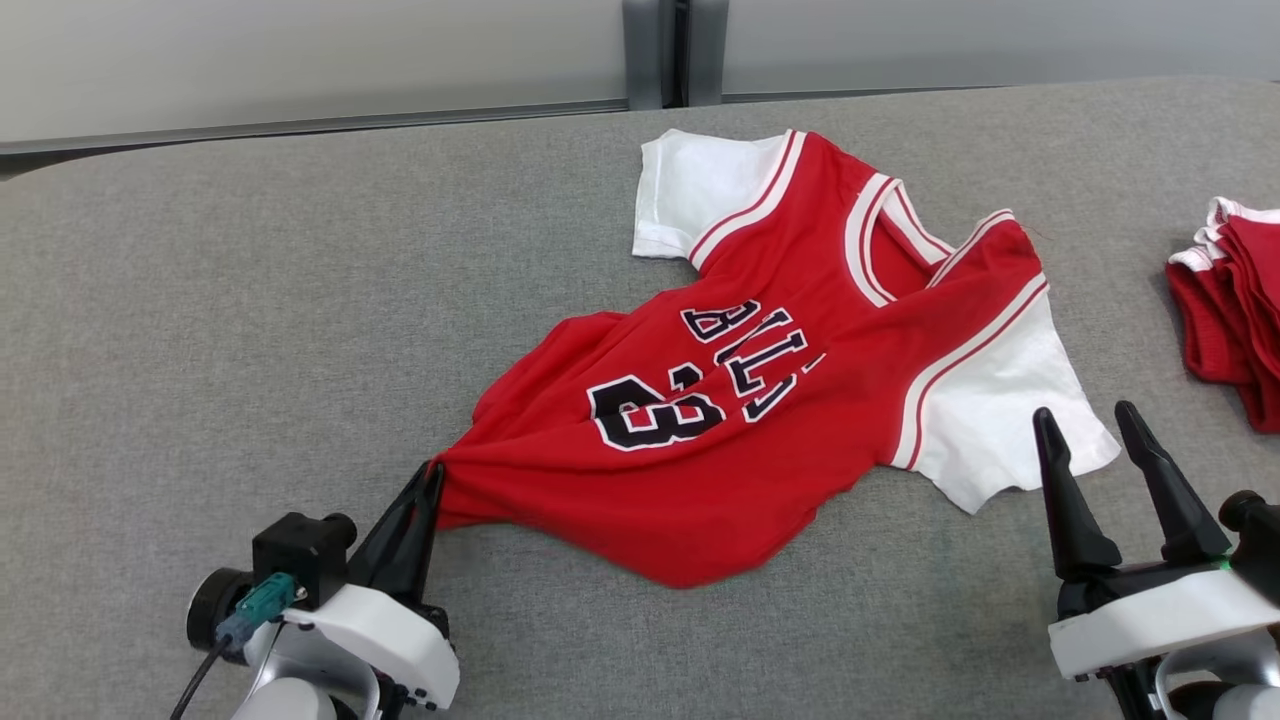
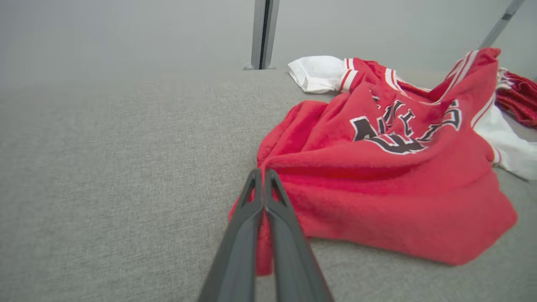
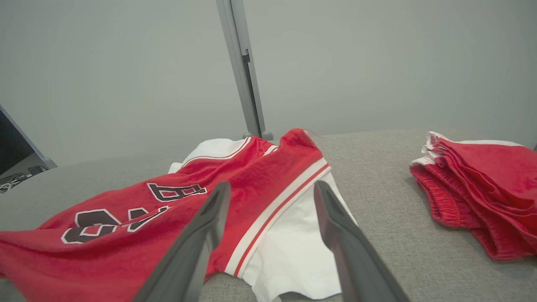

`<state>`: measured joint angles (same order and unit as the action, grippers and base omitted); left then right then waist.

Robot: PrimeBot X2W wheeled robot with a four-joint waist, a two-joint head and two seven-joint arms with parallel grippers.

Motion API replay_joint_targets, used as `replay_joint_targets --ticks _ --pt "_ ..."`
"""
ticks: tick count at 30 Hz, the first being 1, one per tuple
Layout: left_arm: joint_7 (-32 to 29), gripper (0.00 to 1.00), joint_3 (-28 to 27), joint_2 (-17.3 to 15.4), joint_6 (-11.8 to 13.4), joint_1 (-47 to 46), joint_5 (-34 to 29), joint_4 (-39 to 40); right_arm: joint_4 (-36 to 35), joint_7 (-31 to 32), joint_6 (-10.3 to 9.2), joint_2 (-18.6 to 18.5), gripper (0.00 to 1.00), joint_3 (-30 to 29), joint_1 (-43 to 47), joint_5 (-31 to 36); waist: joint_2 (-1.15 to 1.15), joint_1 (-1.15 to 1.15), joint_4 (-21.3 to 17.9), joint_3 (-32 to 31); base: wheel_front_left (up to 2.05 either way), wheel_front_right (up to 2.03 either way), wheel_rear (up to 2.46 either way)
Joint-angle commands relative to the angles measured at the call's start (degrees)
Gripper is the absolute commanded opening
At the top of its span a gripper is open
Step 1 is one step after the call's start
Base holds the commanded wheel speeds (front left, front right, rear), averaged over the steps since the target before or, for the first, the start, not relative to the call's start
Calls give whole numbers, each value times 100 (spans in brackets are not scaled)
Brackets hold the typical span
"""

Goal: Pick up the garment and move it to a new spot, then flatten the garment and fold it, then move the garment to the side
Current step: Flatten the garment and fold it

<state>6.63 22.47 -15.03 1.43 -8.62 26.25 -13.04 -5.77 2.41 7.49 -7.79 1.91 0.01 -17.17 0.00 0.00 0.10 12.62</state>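
Note:
The garment (image 1: 780,370) is a red basketball jersey with white sleeves and dark lettering, lying rumpled across the middle of the grey table (image 1: 250,330). My left gripper (image 1: 432,470) is shut on the garment's lower left hem corner, pinching red cloth between its fingers; the left wrist view shows the garment (image 2: 377,184) bunched at the closed tips of this gripper (image 2: 264,173). My right gripper (image 1: 1085,418) stands open just beside the white right sleeve, above the table. In the right wrist view, the gripper (image 3: 272,189) hovers over the white sleeve (image 3: 293,247).
A folded pile of red shorts with white trim (image 1: 1235,300) lies at the table's right edge, also as a pile (image 3: 482,193) in the right wrist view. A grey post (image 1: 675,50) stands behind the table's far edge. Bare grey cloth spreads to the left.

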Motion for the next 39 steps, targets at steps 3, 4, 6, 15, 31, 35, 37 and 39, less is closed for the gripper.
replay_joint_targets --ticks 3,4,6,15,31,35,37,39 --pt "78 0 -39 -71 100 78 -79 519 -9 -46 0 -5 100 -108 -12 4 0 0 118 9 0 0 0" --pt "73 0 -49 -99 146 96 -116 715 -25 -44 0 0 100 -142 -11 11 0 0 150 17 0 0 0" --pt "35 0 -79 -147 202 100 -129 1101 -55 -37 0 10 100 -207 -18 31 0 0 209 31 0 0 0" --pt "-297 0 -284 -424 551 -112 -381 2740 -159 -43 0 54 100 -305 -122 71 0 0 278 137 0 0 0" --pt "-519 0 -612 -323 565 -1126 -71 2060 -176 -155 0 201 100 -226 -431 30 0 0 -326 755 0 0 0" --pt "-467 0 -685 -226 381 -1652 138 1082 -160 -202 0 223 100 -188 -540 24 0 0 -498 1041 0 0 0" --pt "-432 0 -690 -169 267 -1984 206 543 -154 -222 0 233 100 -182 -612 25 0 0 -551 1187 0 0 0" --pt "-375 0 -728 -128 172 -2301 284 10 -133 -255 0 240 100 -156 -663 19 0 0 -599 1291 0 0 0"
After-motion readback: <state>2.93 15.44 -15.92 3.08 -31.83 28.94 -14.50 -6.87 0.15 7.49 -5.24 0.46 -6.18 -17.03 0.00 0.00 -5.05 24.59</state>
